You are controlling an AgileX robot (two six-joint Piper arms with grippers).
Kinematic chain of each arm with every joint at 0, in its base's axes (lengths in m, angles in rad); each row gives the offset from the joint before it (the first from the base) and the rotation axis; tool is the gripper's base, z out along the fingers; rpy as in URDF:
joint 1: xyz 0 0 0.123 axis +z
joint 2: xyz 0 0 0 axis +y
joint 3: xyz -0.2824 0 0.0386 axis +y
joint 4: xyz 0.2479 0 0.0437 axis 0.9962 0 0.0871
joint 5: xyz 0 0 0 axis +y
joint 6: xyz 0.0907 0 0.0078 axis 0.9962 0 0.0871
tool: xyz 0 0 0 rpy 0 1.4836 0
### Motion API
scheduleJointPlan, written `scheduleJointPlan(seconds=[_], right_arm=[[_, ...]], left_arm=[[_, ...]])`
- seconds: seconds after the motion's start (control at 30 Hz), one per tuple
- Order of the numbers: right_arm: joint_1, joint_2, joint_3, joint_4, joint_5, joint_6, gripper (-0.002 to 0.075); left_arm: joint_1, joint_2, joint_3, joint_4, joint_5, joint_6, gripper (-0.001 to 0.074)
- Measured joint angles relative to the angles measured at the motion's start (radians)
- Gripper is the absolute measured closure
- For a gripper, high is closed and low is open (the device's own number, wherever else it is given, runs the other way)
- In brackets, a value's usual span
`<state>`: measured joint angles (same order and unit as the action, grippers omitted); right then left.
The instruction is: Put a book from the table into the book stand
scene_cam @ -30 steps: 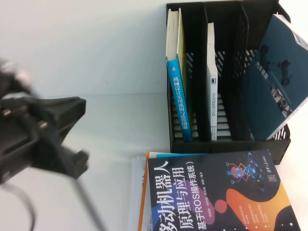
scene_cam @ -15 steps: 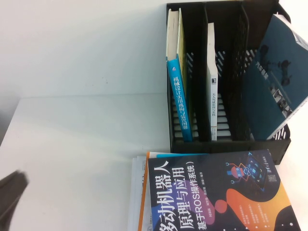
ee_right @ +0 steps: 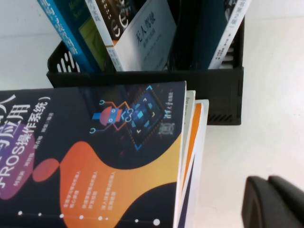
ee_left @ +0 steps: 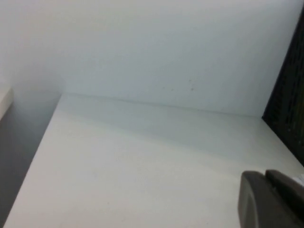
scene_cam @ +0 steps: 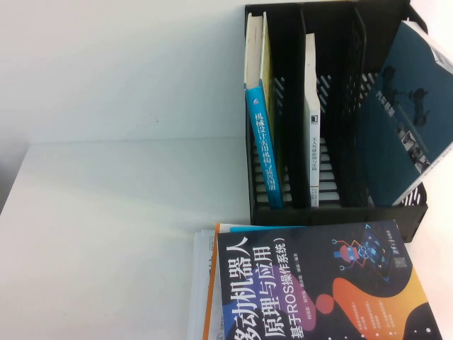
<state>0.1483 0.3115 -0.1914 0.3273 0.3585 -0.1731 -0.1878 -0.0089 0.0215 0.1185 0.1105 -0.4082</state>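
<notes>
The book (scene_cam: 403, 120) shows its dark teal back cover and leans tilted in the right slot of the black book stand (scene_cam: 340, 212), its top sticking out past the rack; nothing holds it. The right wrist view shows the book (ee_right: 213, 23) in the book stand (ee_right: 142, 78) too. Neither arm appears in the high view. My left gripper (ee_left: 265, 175) is shut and empty, high over the bare white table (ee_left: 118, 166), left of the stand's edge (ee_left: 289, 104). My right gripper (ee_right: 267, 179) is shut and empty over the table, beside the stack of flat books.
A dark book with orange graphics (scene_cam: 318, 283) tops a stack lying flat in front of the stand. A blue-spined book (scene_cam: 263, 142) stands in the left slot, a white-spined one (scene_cam: 311, 120) in the middle slot. The table (scene_cam: 106, 234) meets a white wall behind.
The left arm, which filled the left side of the high view a second ago, has drawn back toward the lower left and out of that view. The books have not moved.
</notes>
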Motion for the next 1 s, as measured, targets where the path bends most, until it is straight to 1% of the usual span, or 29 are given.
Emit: scheduleJointPlan(seconds=[0.13, 0.43, 0.73, 1.0], right_arm=[[0.000, 0.000, 0.000, 0.002, 0.000, 0.000, 0.0729], [0.000, 0.000, 0.000, 0.002, 0.000, 0.000, 0.0729], [0.000, 0.000, 0.000, 0.002, 0.000, 0.000, 0.0729], [0.000, 0.000, 0.000, 0.002, 0.000, 0.000, 0.0729]], left_arm=[[0.046, -0.002, 0.000, -0.025, 0.043, 0.002, 0.0737], [0.055, -0.002, 0.000, -0.039, 0.173, 0.002, 0.0737], [0.055, -0.002, -0.002, -0.039, 0.195, 0.009, 0.0737], [0.055, -0.002, -0.002, -0.039, 0.200, 0.129, 0.0737]])
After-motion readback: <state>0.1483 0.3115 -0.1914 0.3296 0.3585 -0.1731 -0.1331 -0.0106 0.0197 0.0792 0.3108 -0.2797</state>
